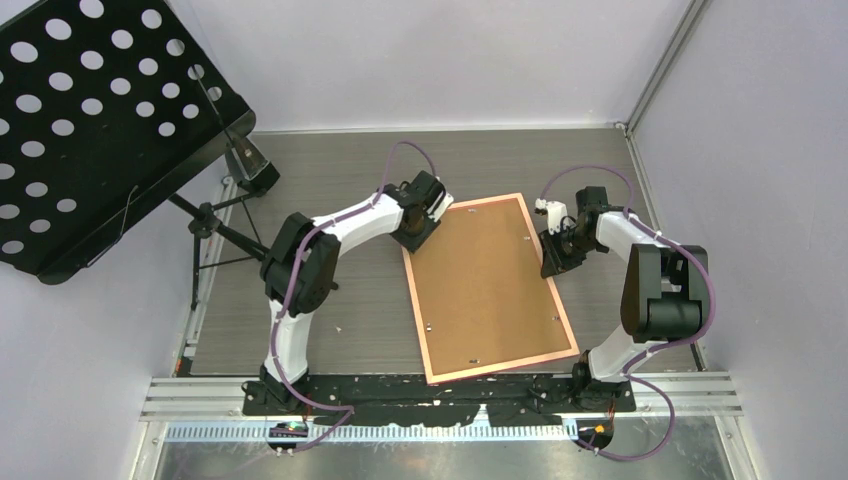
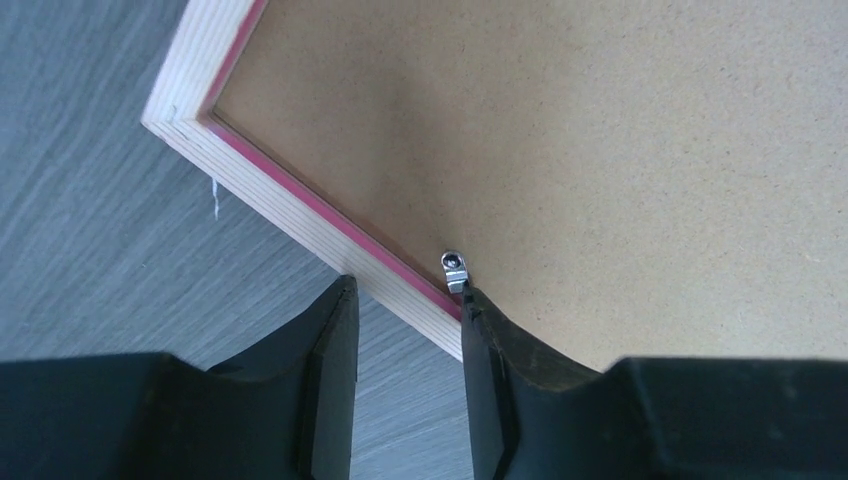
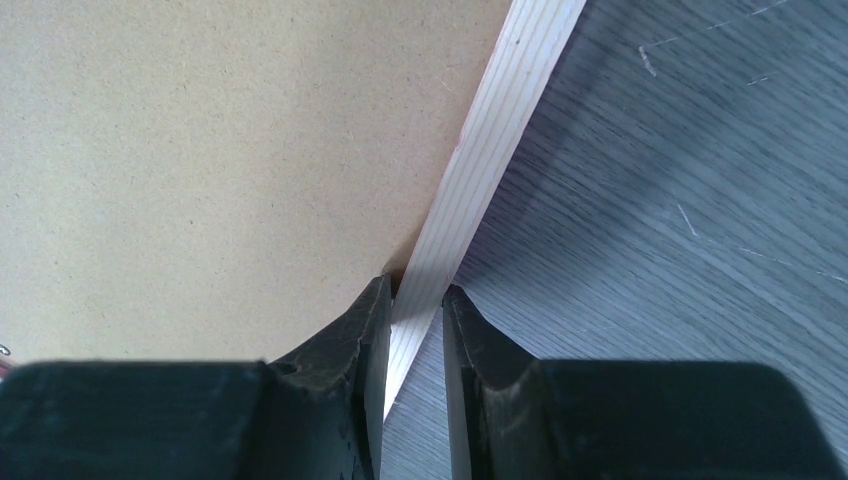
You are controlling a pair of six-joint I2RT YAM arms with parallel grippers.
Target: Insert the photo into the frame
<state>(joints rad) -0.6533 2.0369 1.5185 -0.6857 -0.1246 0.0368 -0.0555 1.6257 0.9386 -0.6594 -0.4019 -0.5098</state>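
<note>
The frame [image 1: 490,285] lies back-up on the table [image 1: 330,180], between the arms. The left gripper [image 2: 405,295] stands half-open astride its far-left rail, beside a small clip [image 2: 455,268]. The right gripper [image 3: 415,290] pinches the frame's right rail between narrow jaws.

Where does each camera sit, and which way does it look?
Top external: above and behind the left arm and right arm, both in view, looking down on the table and the frame, back up.
Left wrist: on the left arm, looking down past the left gripper at a frame corner and a clip.
Right wrist: on the right arm, looking down; the right gripper straddles the frame's rail.
Shared: all show the backing board.
</note>
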